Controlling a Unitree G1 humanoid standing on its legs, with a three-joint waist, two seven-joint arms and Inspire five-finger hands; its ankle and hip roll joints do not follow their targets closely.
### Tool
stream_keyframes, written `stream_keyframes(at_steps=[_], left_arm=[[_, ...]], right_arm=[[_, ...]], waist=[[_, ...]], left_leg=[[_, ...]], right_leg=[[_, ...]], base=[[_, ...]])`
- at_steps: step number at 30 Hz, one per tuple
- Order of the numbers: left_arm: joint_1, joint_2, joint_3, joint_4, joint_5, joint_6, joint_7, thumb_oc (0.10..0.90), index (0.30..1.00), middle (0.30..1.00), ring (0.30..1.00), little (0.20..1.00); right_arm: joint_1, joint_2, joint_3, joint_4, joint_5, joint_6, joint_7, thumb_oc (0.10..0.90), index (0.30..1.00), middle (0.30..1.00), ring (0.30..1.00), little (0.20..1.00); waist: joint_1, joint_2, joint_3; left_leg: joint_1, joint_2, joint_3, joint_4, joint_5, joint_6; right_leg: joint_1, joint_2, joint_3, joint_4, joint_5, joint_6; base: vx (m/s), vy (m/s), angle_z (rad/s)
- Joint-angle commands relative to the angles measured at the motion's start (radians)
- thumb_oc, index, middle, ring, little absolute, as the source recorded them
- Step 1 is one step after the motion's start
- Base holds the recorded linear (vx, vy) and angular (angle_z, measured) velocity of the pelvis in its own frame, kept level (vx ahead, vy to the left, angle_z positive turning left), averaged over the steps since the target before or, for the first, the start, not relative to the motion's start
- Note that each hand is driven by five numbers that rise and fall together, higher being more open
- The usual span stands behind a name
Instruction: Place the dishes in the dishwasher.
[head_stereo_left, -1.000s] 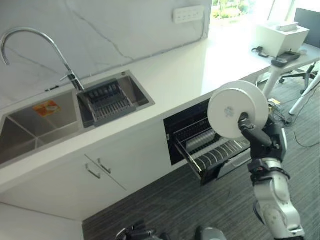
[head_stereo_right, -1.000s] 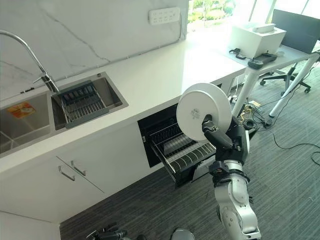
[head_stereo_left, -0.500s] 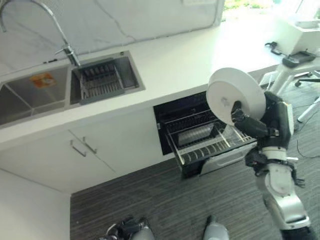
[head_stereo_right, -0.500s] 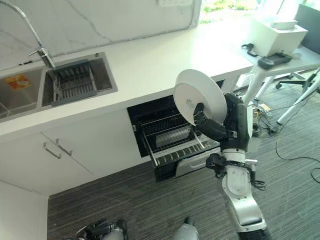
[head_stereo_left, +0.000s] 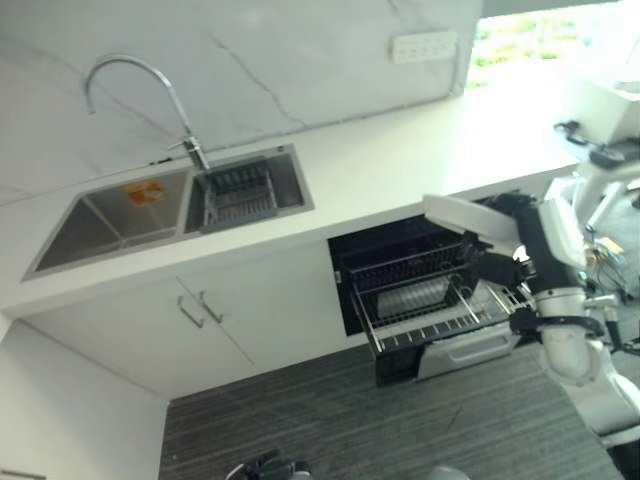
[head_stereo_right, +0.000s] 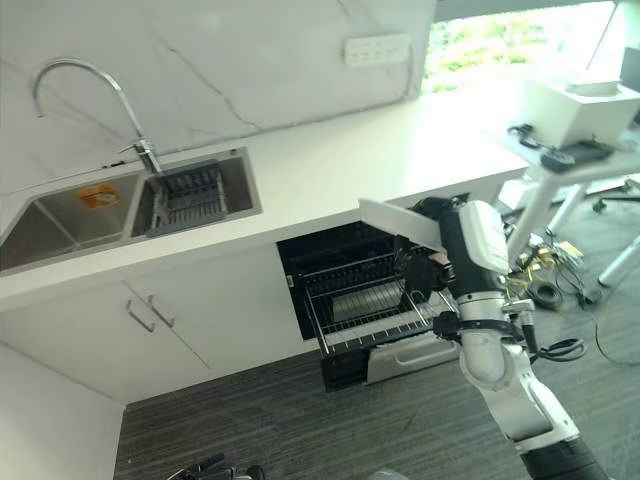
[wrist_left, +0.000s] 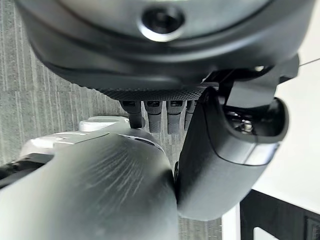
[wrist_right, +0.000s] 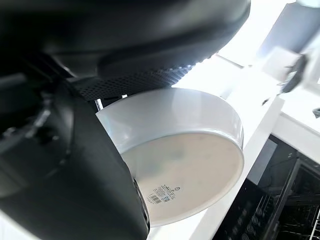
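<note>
A white round plate (head_stereo_left: 452, 213) is held steeply tilted, edge-on to me, above the pulled-out wire rack (head_stereo_left: 432, 312) of the open dishwasher (head_stereo_left: 395, 262) under the counter. My right hand (head_stereo_left: 497, 265) is shut on the plate's rim, fingers below and behind it. The right wrist view has the plate's underside (wrist_right: 187, 160) with a small label, close against the dark palm (wrist_right: 75, 165). The rack (head_stereo_right: 362, 305) carries rows of thin upright wires. My left hand (wrist_left: 155, 112) hangs idle over the grey carpet, fingers relaxed.
A white counter (head_stereo_left: 400, 160) runs above the dishwasher. A double steel sink (head_stereo_left: 120, 220) with a tall curved tap (head_stereo_left: 140, 80) and a drain basket (head_stereo_left: 240, 192) lies at the left. White cupboard doors (head_stereo_left: 220, 320) stand beside the dishwasher. A white desk (head_stereo_right: 570, 140) stands at right.
The camera has shifted. My right hand has tipped the plate from upright and facing me to edge-on, and kept it over the rack, still holding it.
</note>
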Motion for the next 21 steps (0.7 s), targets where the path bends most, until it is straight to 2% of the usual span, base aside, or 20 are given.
stream_keyframes(at_steps=[1, 10, 16, 17, 21], left_arm=[[0.068, 0.053, -0.071, 0.043, 0.105, 0.039, -0.005, 0.8, 0.9, 0.9, 0.9, 0.9], [0.087, 0.089, -0.069, 0.023, 0.128, 0.049, -0.017, 0.8, 0.9, 0.9, 0.9, 0.9], [0.101, 0.104, -0.078, -0.019, 0.124, 0.069, -0.012, 0.8, 0.9, 0.9, 0.9, 0.9], [0.111, 0.11, -0.084, -0.04, 0.124, 0.077, -0.007, 0.8, 0.9, 0.9, 0.9, 0.9], [0.127, 0.12, -0.096, -0.066, 0.123, 0.078, -0.001, 0.8, 0.9, 0.9, 0.9, 0.9]], right_arm=[[-0.238, -0.009, -0.063, -0.049, -0.127, -0.031, -0.131, 0.4, 0.3, 0.3, 0.3, 0.3], [-0.3, -0.018, 0.073, 0.216, -0.225, -0.015, -0.226, 0.4, 0.3, 0.3, 0.3, 0.3], [-0.295, 0.022, 0.102, 0.376, -0.253, 0.009, -0.308, 0.4, 0.3, 0.3, 0.3, 0.3], [-0.296, 0.032, 0.108, 0.439, -0.274, 0.025, -0.347, 0.4, 0.3, 0.3, 0.3, 0.3], [-0.312, 0.033, 0.102, 0.51, -0.258, 0.062, -0.391, 0.4, 0.3, 0.3, 0.3, 0.3]], waist=[[0.005, -0.031, 0.042], [0.058, -0.031, 0.04], [0.081, -0.028, 0.046], [0.091, -0.024, 0.05], [0.102, -0.017, 0.059]], left_leg=[[0.004, 0.019, 0.03, 0.148, -0.237, 0.005], [-0.008, 0.003, -0.007, 0.148, -0.237, 0.013], [-0.016, -0.002, -0.02, 0.148, -0.235, 0.018], [-0.021, -0.006, -0.027, 0.148, -0.233, 0.02], [-0.031, -0.012, -0.036, 0.148, -0.228, 0.022]], right_leg=[[0.09, 0.057, -0.065, -0.116, -0.055, 0.006], [0.105, 0.044, -0.085, -0.116, -0.052, 0.016], [0.108, 0.033, -0.098, -0.116, -0.047, 0.021], [0.109, 0.028, -0.101, -0.116, -0.045, 0.024], [0.107, 0.022, -0.104, -0.116, -0.041, 0.026]], base=[[0.04, 0.041, 0.24], [0.04, 0.031, 0.18], [0.04, 0.009, 0.06], [0.05, -0.007, 0.11], [0.04, -0.011, 0.09]])
